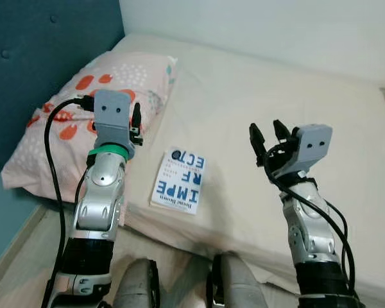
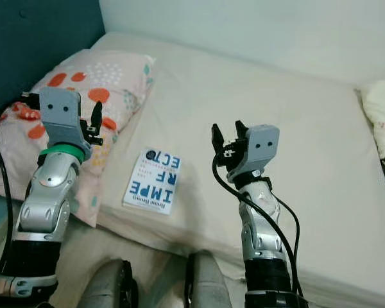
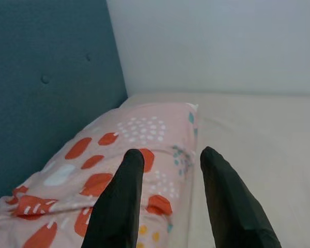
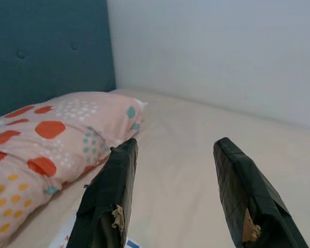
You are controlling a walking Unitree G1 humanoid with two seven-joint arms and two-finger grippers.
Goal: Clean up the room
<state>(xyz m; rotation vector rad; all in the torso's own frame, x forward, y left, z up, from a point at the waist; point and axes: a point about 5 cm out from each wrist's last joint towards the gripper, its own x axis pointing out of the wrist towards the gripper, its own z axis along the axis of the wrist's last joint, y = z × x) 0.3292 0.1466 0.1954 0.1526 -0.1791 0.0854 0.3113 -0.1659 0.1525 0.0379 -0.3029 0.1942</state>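
Head views: the robot is standing at the edge of a bed (image 1: 256, 96). A book (image 1: 178, 180) is lying flat near that edge, just beside a patterned pillow (image 1: 90, 109) resting against the blue headboard (image 1: 45, 58). The left gripper (image 1: 136, 125) is hovering above the pillow's edge; the right gripper (image 1: 267, 138) is hanging over bare sheet, apart from the book. A light cloth (image 2: 382, 125) is lying at the far right.

Left wrist view: the left fingers (image 3: 119, 206) are standing apart, holding nothing, above the pillow.

Right wrist view: the right fingers (image 4: 108, 201) are spread wide, empty.

Risk, as a judgement: the flat book offers little to pinch; a descending finger could push it off the mattress edge.
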